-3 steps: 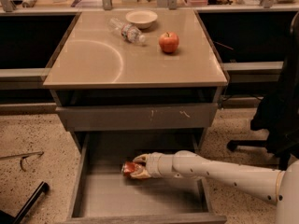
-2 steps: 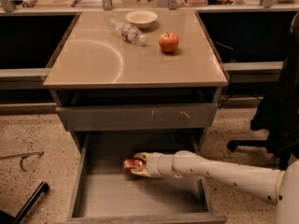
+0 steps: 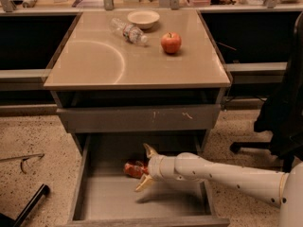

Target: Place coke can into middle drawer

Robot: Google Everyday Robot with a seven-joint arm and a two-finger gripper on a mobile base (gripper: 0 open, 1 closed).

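- Speckled flooring [image 3: 33,141] surrounded a grey cabinet with a tan worktop [image 3: 94,60], and a glass-fronted ledge cluttered with small items ran along the back.
- On the worktop, a pale bowl [image 3: 143,19] sat near the far edge, with a clear plastic bottle [image 3: 128,31] lying on its side just beside it.
- A red apple [image 3: 171,42] stood to the right of the bottle, apart from it.
- Below the worktop, a flat grey drawer panel [image 3: 137,118] with pale scratch marks was closed.
- The middle drawer [image 3: 142,200] beneath it was pulled out, showing its smooth grey floor.
- The coke can [image 3: 133,169] lay on its side on the drawer floor, towards the back and near the middle.
- A white arm [image 3: 222,174] reached in from the right, low over the drawer.
- The pincer [image 3: 142,168] was at the can, its fingers [image 3: 150,151] spread wide, one behind the can and one in front.
- Neither finger was pressed against the can, so the pincer had hold of nothing.
- A dark office chair [image 3: 284,103] stood at the right edge.
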